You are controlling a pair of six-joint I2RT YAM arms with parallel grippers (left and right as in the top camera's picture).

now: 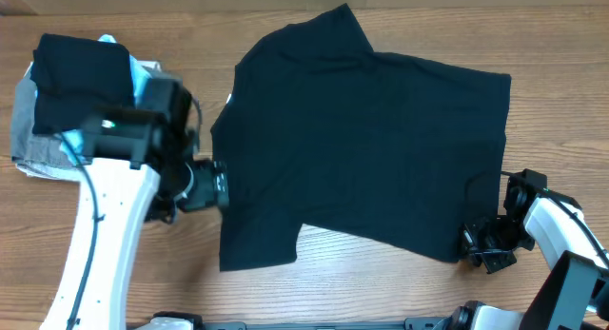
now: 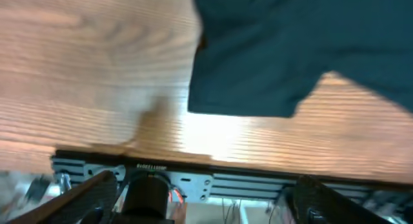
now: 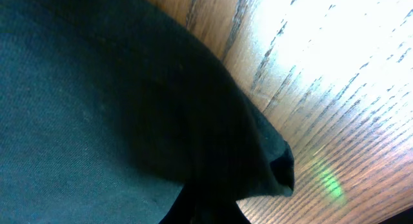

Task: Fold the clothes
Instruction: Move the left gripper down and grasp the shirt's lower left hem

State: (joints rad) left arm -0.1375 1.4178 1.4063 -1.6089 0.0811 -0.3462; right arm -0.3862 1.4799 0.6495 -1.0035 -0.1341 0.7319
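Shirt [image 1: 362, 140] spread flat mid-table. Left gripper [image 1: 215, 185] at its left edge, fingers [image 2: 90, 192] apart, empty. Right gripper [image 1: 487, 242] at shirt corner toward near-right table corner; closed. Folded pile [image 1: 67, 92] far-left corner.

No writing could be read. A short white print [image 2: 151, 167] on the black rail [image 2: 258, 182] along the counter's [image 2: 77, 88] edge was too blurred to make out; the white neck label [image 1: 231, 101] on the black T-shirt [image 1: 371, 149] was too small.
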